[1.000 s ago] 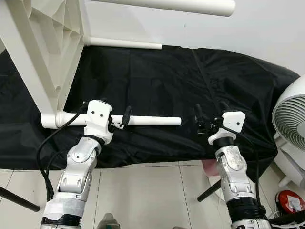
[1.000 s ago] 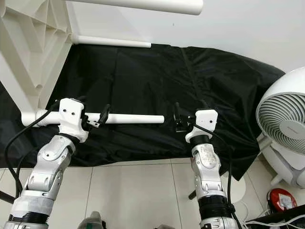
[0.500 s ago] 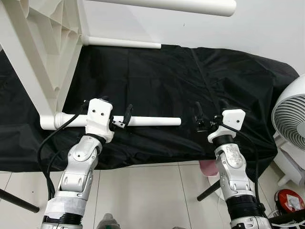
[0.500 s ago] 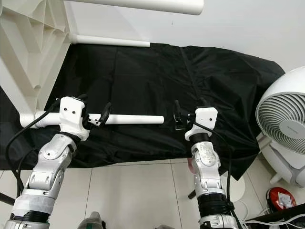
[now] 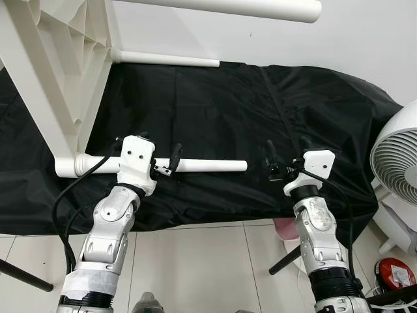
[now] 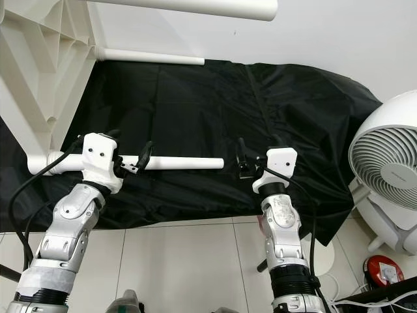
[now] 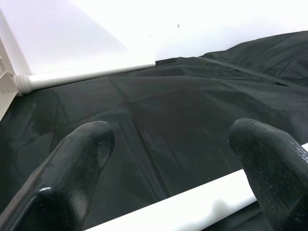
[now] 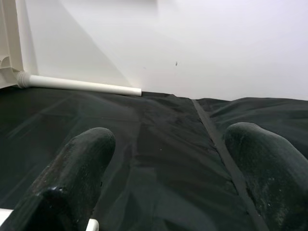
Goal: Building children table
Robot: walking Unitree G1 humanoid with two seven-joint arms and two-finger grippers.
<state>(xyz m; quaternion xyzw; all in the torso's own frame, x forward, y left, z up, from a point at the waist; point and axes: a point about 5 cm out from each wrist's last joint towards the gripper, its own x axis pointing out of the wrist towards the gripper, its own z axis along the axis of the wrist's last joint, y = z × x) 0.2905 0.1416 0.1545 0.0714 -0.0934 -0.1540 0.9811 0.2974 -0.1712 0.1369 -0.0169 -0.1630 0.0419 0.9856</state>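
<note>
A white table (image 5: 49,78) was seen tipped on its side at the far left, its ribbed underside turned toward the right and its legs pointing right. The near leg (image 5: 195,165) was stretched out level above a black cloth (image 5: 260,117), and the far leg (image 5: 166,59) lay along the cloth's far edge against a white wall (image 5: 365,45); a third leg (image 5: 247,8) was seen high up at the far side. The left gripper (image 5: 171,160) was placed at the near leg, its fingers (image 7: 79,163) spread wide with the leg lying crosswise beneath them; no grip on it could be made out. The right gripper (image 5: 272,163) was held to the right, just past the near leg's free end and apart from it, its fingers (image 8: 77,173) parted and nothing held. A white fan (image 5: 397,176) was stood at the right. A tiled floor (image 5: 208,267) lay nearest, with a red object (image 5: 394,277) at its right edge.
</note>
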